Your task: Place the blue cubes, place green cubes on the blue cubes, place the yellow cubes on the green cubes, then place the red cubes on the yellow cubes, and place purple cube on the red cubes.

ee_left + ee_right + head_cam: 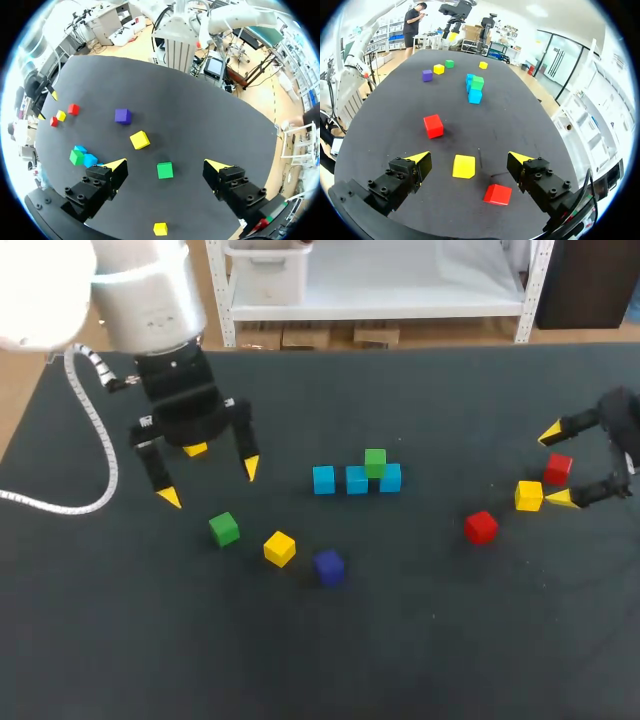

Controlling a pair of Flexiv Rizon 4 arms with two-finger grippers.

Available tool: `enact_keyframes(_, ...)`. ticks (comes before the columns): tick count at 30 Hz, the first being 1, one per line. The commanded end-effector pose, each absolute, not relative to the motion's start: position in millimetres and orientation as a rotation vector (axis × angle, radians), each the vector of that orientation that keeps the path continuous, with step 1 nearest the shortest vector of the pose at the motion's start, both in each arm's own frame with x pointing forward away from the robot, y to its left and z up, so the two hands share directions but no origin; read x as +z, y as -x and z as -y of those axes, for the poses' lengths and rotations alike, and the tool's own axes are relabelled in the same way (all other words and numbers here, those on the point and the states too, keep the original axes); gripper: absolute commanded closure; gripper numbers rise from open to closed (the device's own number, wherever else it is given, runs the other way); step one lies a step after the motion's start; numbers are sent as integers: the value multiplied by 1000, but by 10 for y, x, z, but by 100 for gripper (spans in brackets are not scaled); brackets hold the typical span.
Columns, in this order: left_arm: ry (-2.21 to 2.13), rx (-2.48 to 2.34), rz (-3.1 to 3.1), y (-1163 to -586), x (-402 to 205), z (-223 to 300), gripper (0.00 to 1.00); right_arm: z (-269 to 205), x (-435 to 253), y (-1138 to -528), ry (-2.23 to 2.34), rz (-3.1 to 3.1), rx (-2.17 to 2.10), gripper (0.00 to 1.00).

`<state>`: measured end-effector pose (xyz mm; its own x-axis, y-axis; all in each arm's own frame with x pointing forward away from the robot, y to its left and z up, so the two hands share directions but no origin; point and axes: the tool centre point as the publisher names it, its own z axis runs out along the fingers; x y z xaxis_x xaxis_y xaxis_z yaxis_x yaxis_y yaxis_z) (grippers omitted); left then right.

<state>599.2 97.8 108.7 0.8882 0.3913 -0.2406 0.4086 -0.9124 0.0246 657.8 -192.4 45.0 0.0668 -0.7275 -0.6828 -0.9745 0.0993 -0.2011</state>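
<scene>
Hanging over the left part of the dark table (450, 640), the left gripper (210, 483) has its fingers spread wide and grasps nothing. In its wrist view the loose green cube (165, 170) shows on the table between the yellow tips, touched by neither. A small yellow cube (196, 449) lies under that gripper, toward its far side. To the right of the loose green cube and a little nearer lies a second yellow cube (279, 548). Right of that again is the purple cube (329, 566); each of these lies apart from the others. In the middle of the table three blue cubes (357, 480) stand close together in a left-to-right row, and a stacked green cube (375, 462) sits on top of them toward the right end. At the right side the right gripper (556, 466) is likewise wide apart and empty. A red cube (558, 468) and a third yellow cube (529, 496) lie within its span untouched, the yellow one just beside the near fingertip. Another red cube (481, 527) lies farther left and nearer, apart from both.
</scene>
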Motion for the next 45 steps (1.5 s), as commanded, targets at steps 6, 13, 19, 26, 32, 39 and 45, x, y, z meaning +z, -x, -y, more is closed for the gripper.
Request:
enact_keyframes(6,-3015,-355,-724,-6077,968,-967,0,1925,438,-6590,1680,-1710,475,0)
enact_keyframes(13,-2947,-279,-837,-6069,786,-996,0,1925,438,-6590,1680,-1710,475,0)
enact_keyframes(19,-2885,-302,-892,-6057,657,-1028,0,1925,438,-6590,1680,-1710,475,0)
enact_keyframes(26,-2861,-307,-924,-6095,539,-1072,0,1925,438,-6590,1680,-1710,475,0)
enact_keyframes(32,-2859,-308,-928,-6108,475,-1071,0,1925,438,-6590,1680,-1710,475,0)
enact_keyframes(39,-2865,-335,-912,-6114,374,-1059,0,1925,438,-6590,1680,-1710,475,0)
enact_keyframes(45,-2874,-355,-908,-6123,201,-1059,0,1925,438,-6590,1680,-1710,475,0)
